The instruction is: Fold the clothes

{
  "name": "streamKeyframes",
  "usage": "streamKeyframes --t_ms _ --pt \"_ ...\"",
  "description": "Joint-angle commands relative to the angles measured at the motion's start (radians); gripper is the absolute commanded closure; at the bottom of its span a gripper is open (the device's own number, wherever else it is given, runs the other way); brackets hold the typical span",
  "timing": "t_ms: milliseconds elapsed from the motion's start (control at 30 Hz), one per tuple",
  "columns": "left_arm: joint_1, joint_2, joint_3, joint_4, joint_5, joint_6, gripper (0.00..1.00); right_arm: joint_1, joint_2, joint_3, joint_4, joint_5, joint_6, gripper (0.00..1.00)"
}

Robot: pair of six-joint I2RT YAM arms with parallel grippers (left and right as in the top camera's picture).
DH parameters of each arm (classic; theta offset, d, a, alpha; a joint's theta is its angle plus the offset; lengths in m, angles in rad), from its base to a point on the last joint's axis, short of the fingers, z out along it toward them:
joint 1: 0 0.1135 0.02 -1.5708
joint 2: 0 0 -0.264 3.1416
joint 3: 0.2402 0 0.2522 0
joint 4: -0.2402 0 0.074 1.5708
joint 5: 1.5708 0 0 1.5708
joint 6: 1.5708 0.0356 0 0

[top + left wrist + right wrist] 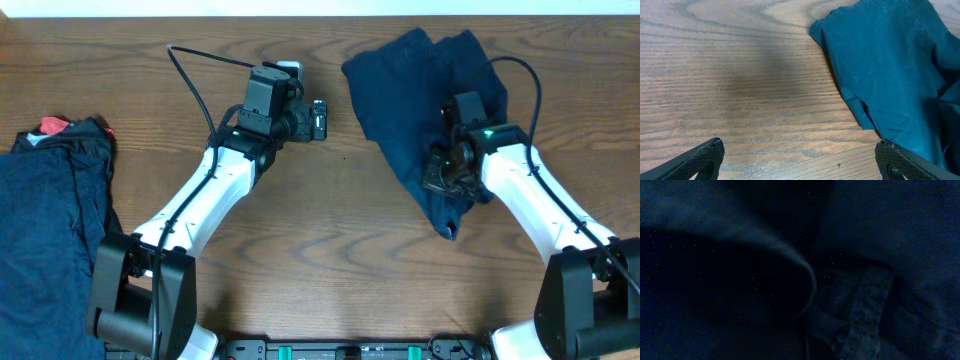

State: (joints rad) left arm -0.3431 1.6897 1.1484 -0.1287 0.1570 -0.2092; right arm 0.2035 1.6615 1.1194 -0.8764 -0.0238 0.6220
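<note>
A wrinkled navy garment (pixel 400 90) lies at the back right of the table. My right gripper (pixel 443 178) is pressed down into its lower part. Dark fabric (pixel 880 230) fills the right wrist view and hides the fingers, so I cannot tell their state. My left gripper (pixel 320 120) hovers just left of this garment, over bare wood. In the left wrist view its jaws (pixel 800 150) are wide open and empty, with the garment's edge (pixel 890 65) to the right. A second pile of navy clothes (pixel 50 230) lies at the left edge, with a red piece (pixel 52 126) at its top.
The wooden table (pixel 330 250) shows bare wood between the two piles. A black cable (pixel 195 70) loops from the left arm. The arm bases stand at the front edge.
</note>
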Motion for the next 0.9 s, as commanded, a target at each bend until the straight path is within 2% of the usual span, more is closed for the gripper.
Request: streamKeyframes --t_ms 0,133,167,267,300,367,467,633,800,867 --pt "0.0 -0.002 0.006 -0.012 -0.011 -0.002 0.02 -0.081 0.003 -0.014 0.005 0.108 0.149 0.99" --pt "0.0 -0.002 0.005 -0.026 -0.011 -0.002 0.02 -0.181 0.0 -0.014 0.003 0.115 0.156 0.99" --pt "0.0 -0.002 0.005 -0.027 -0.011 -0.002 0.02 -0.206 0.0 -0.014 0.005 0.12 0.156 0.88" --pt "0.0 0.002 0.005 -0.027 -0.01 -0.002 0.02 -0.279 -0.001 -0.01 0.006 0.142 0.134 0.3" --pt "0.0 0.003 0.005 -0.027 -0.01 -0.002 0.02 -0.304 -0.001 -0.003 0.006 0.146 0.112 0.16" --pt "0.0 0.008 0.005 -0.027 -0.01 -0.002 0.02 -0.356 -0.002 0.027 0.004 0.151 0.048 0.02" --pt "0.0 0.018 0.005 -0.026 -0.008 -0.002 0.02 -0.41 -0.007 0.12 -0.014 0.151 -0.072 0.01" --pt "0.0 0.026 0.005 -0.022 -0.008 -0.002 0.02 -0.418 -0.016 0.392 -0.083 0.066 -0.296 0.01" --pt "0.0 0.034 0.005 0.012 -0.007 0.014 0.02 -0.407 -0.016 0.588 -0.158 -0.062 -0.35 0.01" --pt "0.0 0.055 0.005 0.051 0.058 0.029 0.02 -0.407 -0.016 0.618 -0.183 -0.116 -0.358 0.01"
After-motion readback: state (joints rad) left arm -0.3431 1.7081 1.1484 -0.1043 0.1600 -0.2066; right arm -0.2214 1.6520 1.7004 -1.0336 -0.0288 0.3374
